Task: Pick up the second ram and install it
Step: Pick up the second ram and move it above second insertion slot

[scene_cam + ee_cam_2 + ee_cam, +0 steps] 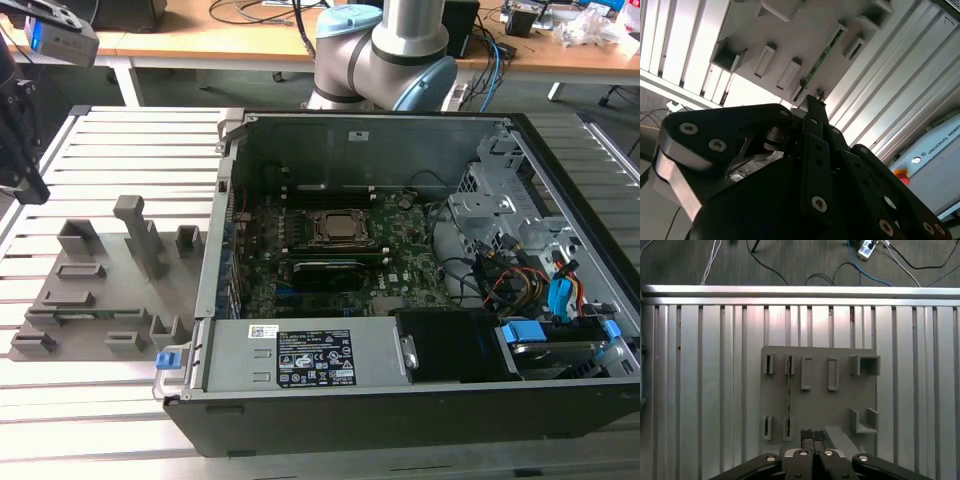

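Observation:
The second ram (788, 396) is a thin green stick standing on edge in two slots of the grey holder plate (840, 405). In the second wrist view the ram (821, 61) shows its green edge, and in the exterior view it (84, 318) sits low on the plate, near that view's left. My gripper (812, 435) hovers above the plate, a little to one side of the stick and not touching it. Its fingertips (814, 102) are pressed together, shut, with nothing between them. In the exterior view the gripper (32, 188) hangs high at the far left.
The open computer case (560, 420) lies on the slatted metal table (120, 150), at the exterior view's right of the holder plate. Inside are the green motherboard (410, 270) with its CPU socket (342, 228), cables and drive bays. The arm's base (385, 60) stands behind the case.

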Controlling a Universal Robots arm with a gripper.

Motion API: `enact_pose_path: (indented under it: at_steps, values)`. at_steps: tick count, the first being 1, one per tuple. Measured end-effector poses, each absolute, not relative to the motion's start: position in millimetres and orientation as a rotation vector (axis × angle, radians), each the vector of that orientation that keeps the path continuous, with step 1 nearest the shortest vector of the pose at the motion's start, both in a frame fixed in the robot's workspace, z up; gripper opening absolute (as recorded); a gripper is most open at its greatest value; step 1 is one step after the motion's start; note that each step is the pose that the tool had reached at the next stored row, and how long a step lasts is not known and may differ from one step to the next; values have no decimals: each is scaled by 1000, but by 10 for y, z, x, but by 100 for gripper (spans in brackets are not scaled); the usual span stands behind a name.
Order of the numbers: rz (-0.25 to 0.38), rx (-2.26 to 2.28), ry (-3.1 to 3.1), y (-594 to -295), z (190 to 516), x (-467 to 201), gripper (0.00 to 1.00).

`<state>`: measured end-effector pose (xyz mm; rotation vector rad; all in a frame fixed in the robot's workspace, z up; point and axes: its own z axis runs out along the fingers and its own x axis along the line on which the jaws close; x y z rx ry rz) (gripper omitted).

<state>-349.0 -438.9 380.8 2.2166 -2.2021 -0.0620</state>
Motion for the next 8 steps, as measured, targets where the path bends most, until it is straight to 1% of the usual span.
enact_pose_path:
  at_steps: [5,8]
  values:
    - [-61,2257,-2159,-4388,3807,-3490,10]
    - [-72,2142,-2269,-4388,3794,-3490,10]
